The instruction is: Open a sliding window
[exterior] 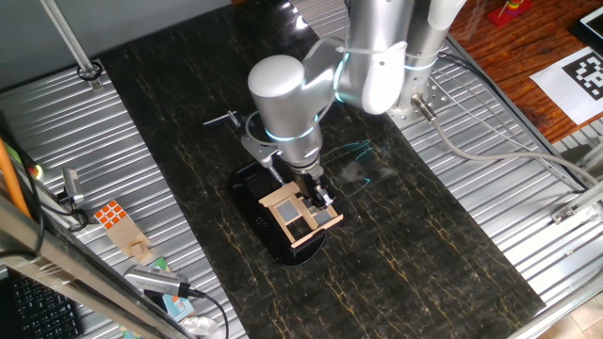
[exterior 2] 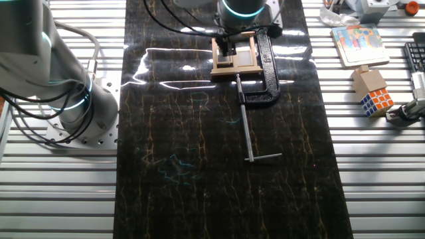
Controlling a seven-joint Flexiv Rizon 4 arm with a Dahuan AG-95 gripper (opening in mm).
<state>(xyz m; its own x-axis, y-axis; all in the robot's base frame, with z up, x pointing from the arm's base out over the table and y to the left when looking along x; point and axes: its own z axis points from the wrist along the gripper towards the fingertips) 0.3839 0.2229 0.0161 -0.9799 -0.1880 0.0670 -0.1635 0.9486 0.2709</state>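
Nearest us in one fixed view we see a grey handheld tool (exterior: 155,281) with a cable lying on the ribbed metal at the lower left, beside a colourful card (exterior: 172,303). Ribbed aluminium panels (exterior: 528,202) flank a dark marble-patterned mat (exterior: 415,245) that runs down the middle of the table; beyond the far corner we see a red-brown wooden tabletop (exterior: 490,52) and a sheet with a black-and-white marker (exterior: 586,73).

We count one arm (exterior: 377,56), one gripper (exterior: 318,193), one sliding window (exterior: 303,213), one black C-clamp (exterior 2: 267,73), one orange-and-white cube (exterior: 111,215) and one pale wooden block (exterior: 132,243) next to it. In the other fixed view we also find one picture card (exterior 2: 358,45) on the right panel.

We find the sliding window on the mat beneath the arm's wrist, its tan frame held in the black C-clamp (exterior: 268,231). In the other fixed view the C-clamp's body sits just beside the frame, its long screw rod (exterior 2: 246,123) reaching toward us along the mat.

We see the gripper directly over the frame, fingertips down at the cross bars. We cannot tell whether its fingers are spread or pressed together, since the wrist hides them.
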